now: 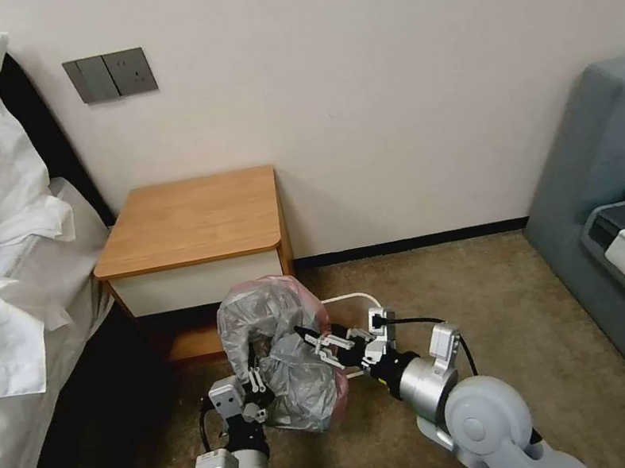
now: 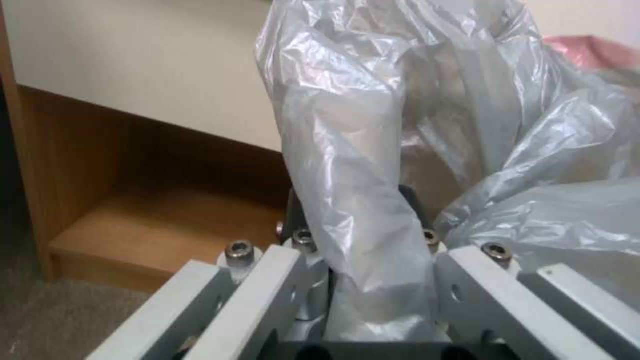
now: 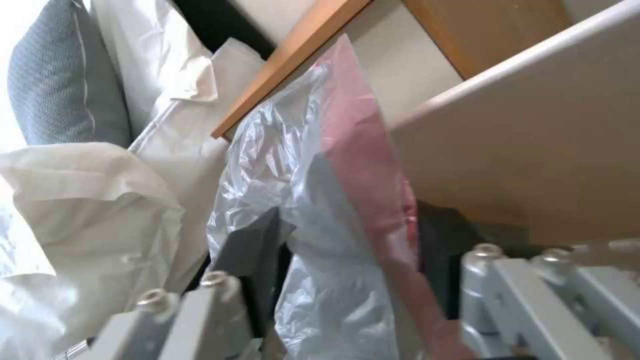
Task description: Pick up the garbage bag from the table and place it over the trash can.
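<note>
While my left fingers [image 2: 363, 240] pinch a fold of the garbage bag [image 1: 285, 352] and my right fingers close on another low before the nightstand [image 1: 189, 219], over the trash can [image 3: 533, 165], the thin film could slip or tear.

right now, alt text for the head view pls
The left gripper holds a crinkly grey garbage bag with a pink rim low over the carpet by its left edge, the right gripper closing on its right. Behind stands a wooden nightstand, beside a bed.
</note>
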